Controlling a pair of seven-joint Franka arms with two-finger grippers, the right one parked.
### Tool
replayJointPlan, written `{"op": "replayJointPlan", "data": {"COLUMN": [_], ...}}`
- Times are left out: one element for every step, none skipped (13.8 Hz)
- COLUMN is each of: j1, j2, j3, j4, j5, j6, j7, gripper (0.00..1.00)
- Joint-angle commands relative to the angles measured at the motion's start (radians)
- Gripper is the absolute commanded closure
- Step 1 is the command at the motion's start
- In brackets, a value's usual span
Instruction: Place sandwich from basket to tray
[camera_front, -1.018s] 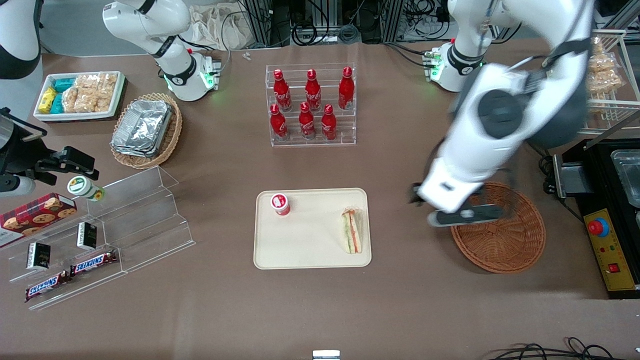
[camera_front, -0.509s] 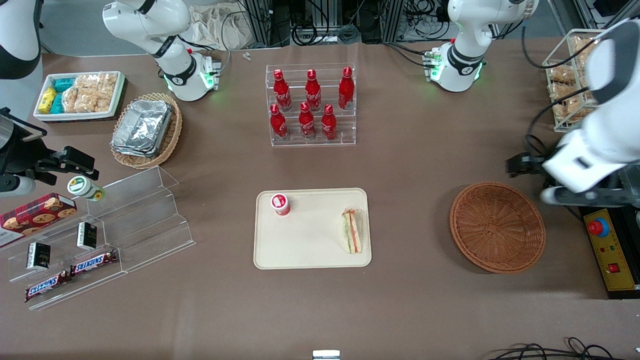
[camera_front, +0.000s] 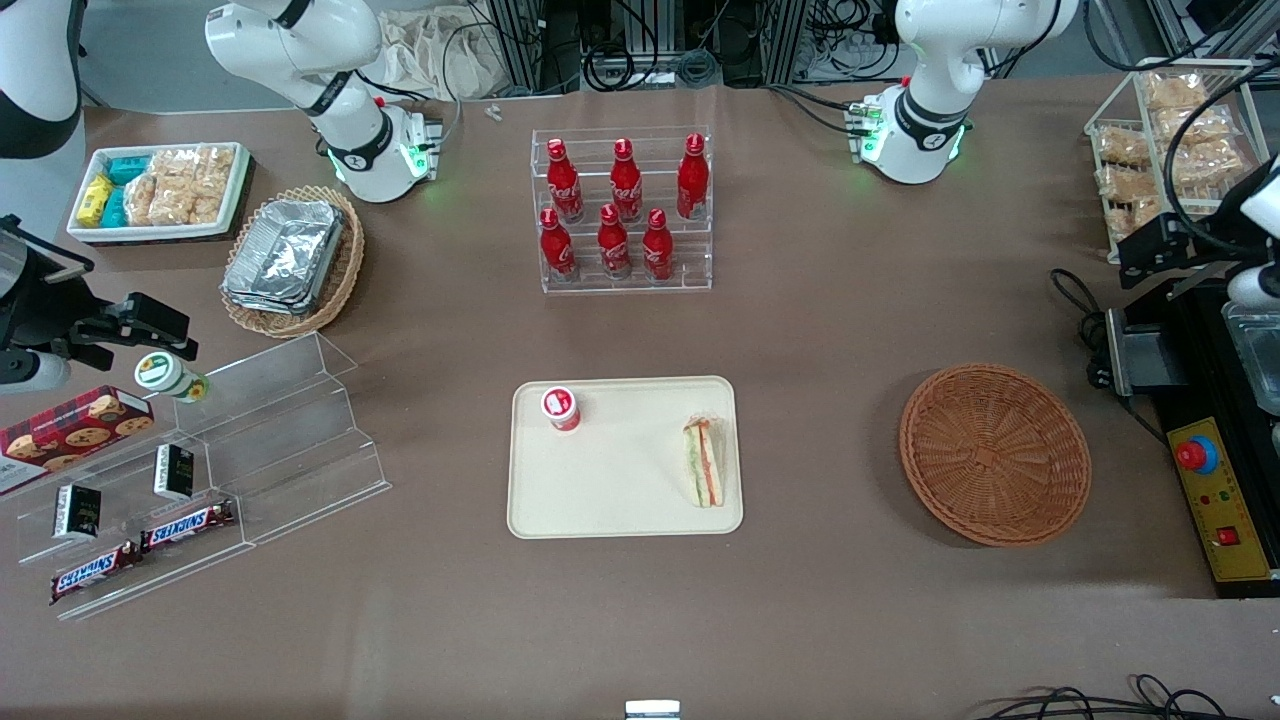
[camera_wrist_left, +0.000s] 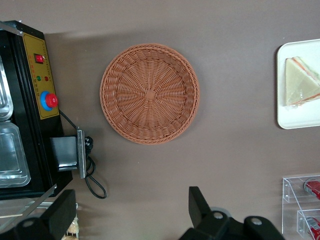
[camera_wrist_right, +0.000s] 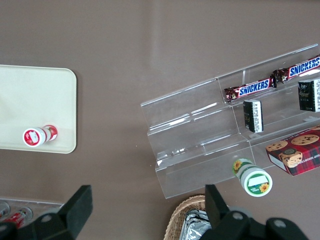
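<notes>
The sandwich (camera_front: 704, 462) lies on the cream tray (camera_front: 620, 505), near the tray's edge that faces the basket. It also shows in the left wrist view (camera_wrist_left: 301, 81) on the tray (camera_wrist_left: 300, 119). The reddish-brown wicker basket (camera_front: 995, 455) is empty and also shows in the left wrist view (camera_wrist_left: 149, 93). My left gripper (camera_front: 1160, 248) hangs high at the working arm's end of the table, well clear of the basket and farther from the front camera than it. In the left wrist view the gripper (camera_wrist_left: 131, 214) is open, its fingers (camera_wrist_left: 199, 206) wide apart with nothing between them.
A small red-capped bottle (camera_front: 561, 408) stands on the tray. A clear rack of red cola bottles (camera_front: 622, 210) stands farther back. A black control box with a red button (camera_front: 1215, 480) sits beside the basket. A wire rack of snack packets (camera_front: 1165, 150) stands near the gripper.
My left gripper has risen from over the basket and swung away toward the working arm's end of the table. The sandwich has stayed on the tray.
</notes>
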Motion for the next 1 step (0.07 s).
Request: {"op": "replayJointPlan", "data": {"j1": [-0.011], "j2": [-0.008], "j3": [0.015], "j4": [-0.015], "j5": [0.003], "j6": [0.012], "j7": [0.007], "gripper": [0.00]}}
